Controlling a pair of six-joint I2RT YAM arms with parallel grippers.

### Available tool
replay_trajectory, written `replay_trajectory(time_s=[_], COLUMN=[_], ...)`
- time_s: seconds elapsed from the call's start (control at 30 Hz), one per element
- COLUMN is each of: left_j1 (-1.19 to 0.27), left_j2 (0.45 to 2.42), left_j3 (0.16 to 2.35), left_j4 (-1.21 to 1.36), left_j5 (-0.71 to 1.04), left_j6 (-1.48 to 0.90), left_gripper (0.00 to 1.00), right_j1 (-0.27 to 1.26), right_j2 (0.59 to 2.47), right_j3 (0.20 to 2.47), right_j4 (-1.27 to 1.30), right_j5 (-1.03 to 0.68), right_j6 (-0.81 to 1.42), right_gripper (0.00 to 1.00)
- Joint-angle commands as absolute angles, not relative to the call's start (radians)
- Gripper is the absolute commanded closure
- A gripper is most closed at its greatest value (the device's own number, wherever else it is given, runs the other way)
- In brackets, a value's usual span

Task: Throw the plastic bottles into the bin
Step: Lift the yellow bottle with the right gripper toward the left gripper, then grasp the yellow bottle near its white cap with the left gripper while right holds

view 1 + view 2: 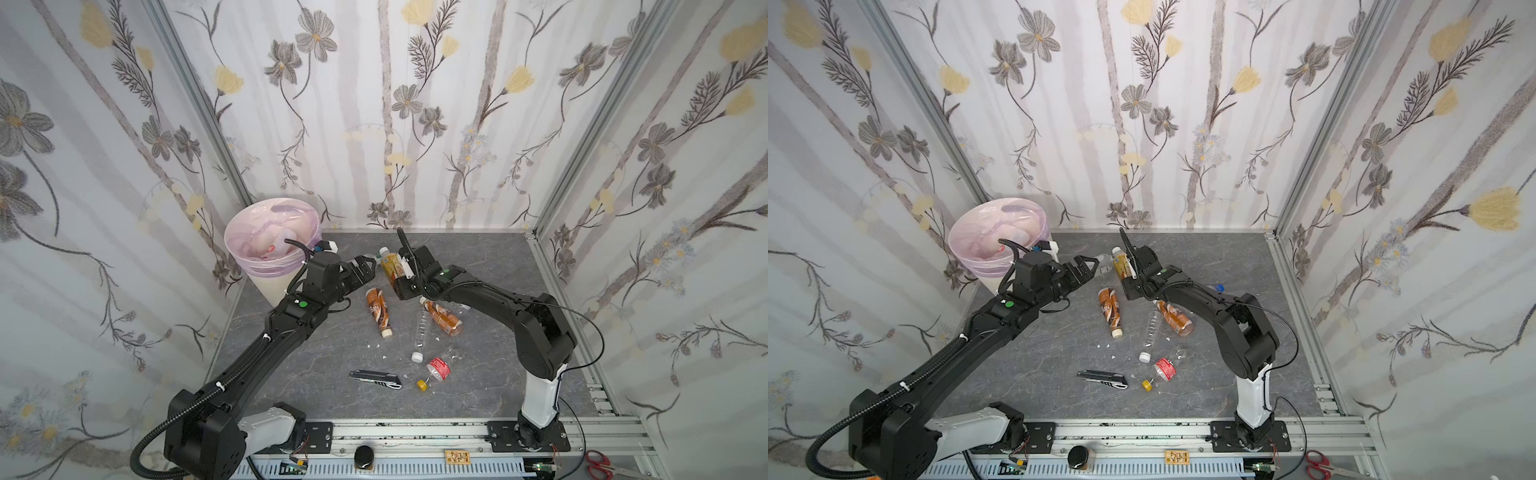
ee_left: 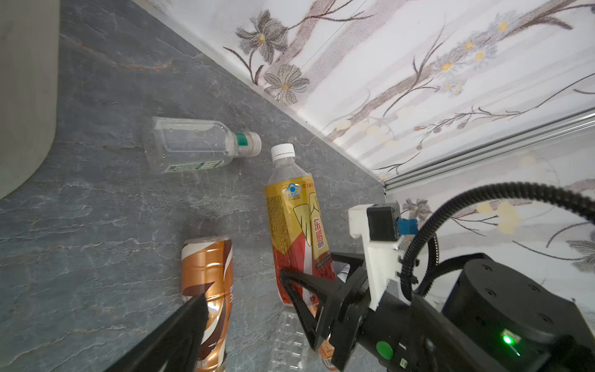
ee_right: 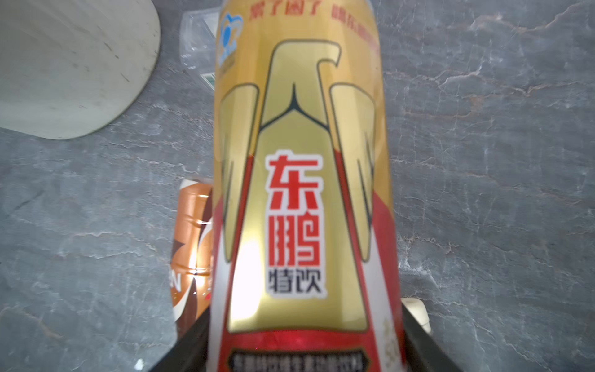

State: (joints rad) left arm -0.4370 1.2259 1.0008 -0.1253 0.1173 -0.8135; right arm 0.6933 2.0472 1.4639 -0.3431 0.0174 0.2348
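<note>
My right gripper (image 2: 309, 267) grips the gold bottle (image 2: 293, 219) low; swinging to the bin (image 1: 266, 291) at nine o'clock, it could hit my open left gripper (image 1: 368, 268).

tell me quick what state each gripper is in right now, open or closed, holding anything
left gripper: open, holding nothing
right gripper: closed on the gold bottle

We're reading 东鹏 in red, with 特饮 in dark type beneath, on the gold-label bottle (image 3: 299, 193). The smaller red line above is blurring out. The brown bottle (image 1: 377, 309), at its 7 o'clock in a top view, is showing just an N.
</note>
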Motion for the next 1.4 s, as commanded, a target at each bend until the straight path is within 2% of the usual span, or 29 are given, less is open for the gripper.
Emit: replay_trajectory(time_s=[0.0,0.33,0.87,1.13,1.37], left_j1=[-0.427,-0.414,-0.420,-0.428,-0.439], left_j2=[1.255,1.398,1.471,1.494,1.522], left_j3=[1.060,1.223,1.267,1.287,1.287], left_j4=[-0.104,-0.051,-0.018,-0.015,-0.014], left_j5=[0.178,0.293,0.350,0.329,0.324], left_j6=[-0.816,-0.767,-0.729,-0.719,-0.719], left_gripper=[0.00,0.00,0.00,0.13,0.18], right_j1=[0.688,0.686,0.684,0.684,0.685], right_j2=[1.984,1.821,1.772,1.757,1.752], right_j3=[1.450,1.408,1.400,1.379,1.370], right_j4=[-0.283,-0.207,-0.154,-0.141,-0.129], right_j5=[-0.044,-0.185,-0.262,-0.272,-0.282], right_j6=[0.251,0.270,0.278,0.281,0.285], right_gripper=[0.37,0.37,0.37,0.37,0.37])
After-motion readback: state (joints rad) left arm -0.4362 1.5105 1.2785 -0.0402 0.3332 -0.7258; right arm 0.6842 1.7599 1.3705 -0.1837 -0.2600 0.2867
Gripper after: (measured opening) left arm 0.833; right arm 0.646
